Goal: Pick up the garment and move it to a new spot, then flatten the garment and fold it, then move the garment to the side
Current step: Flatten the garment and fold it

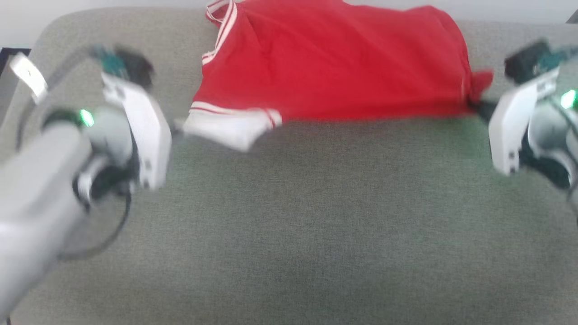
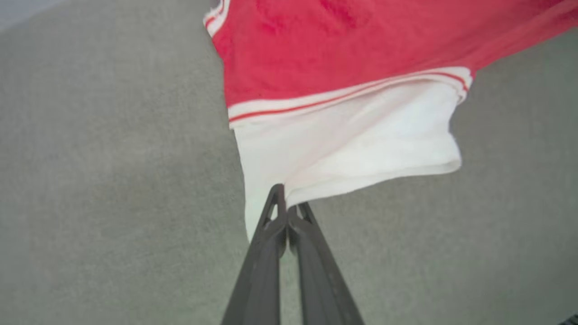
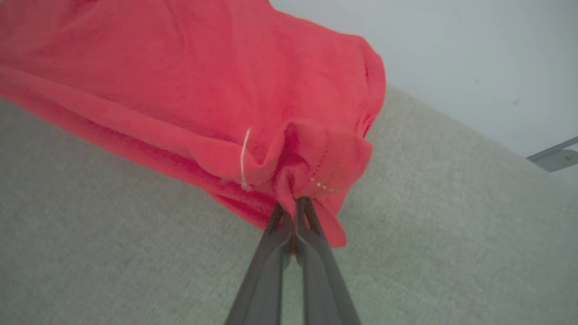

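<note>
The garment (image 1: 329,63) lies stretched across the far part of the grey fabric surface (image 1: 289,225). Its long axis runs left to right, with the white sleeve end toward the robot's left and a red corner toward its right. The left gripper (image 2: 287,204) is clenched on the white sleeve's edge. The right gripper (image 3: 293,205) is pinched tight on the bunched red corner, and the near edge is taut between them

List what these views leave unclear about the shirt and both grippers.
- Head view: shirt top edge cut off by the frame.
- All views: shirt's underside covered by its own cloth.
- Head view: left gripper fingers lost in motion blur; the left wrist view shows them pinching the white sleeve.
- Right wrist view: right gripper tips buried in bunched shirt.
</note>
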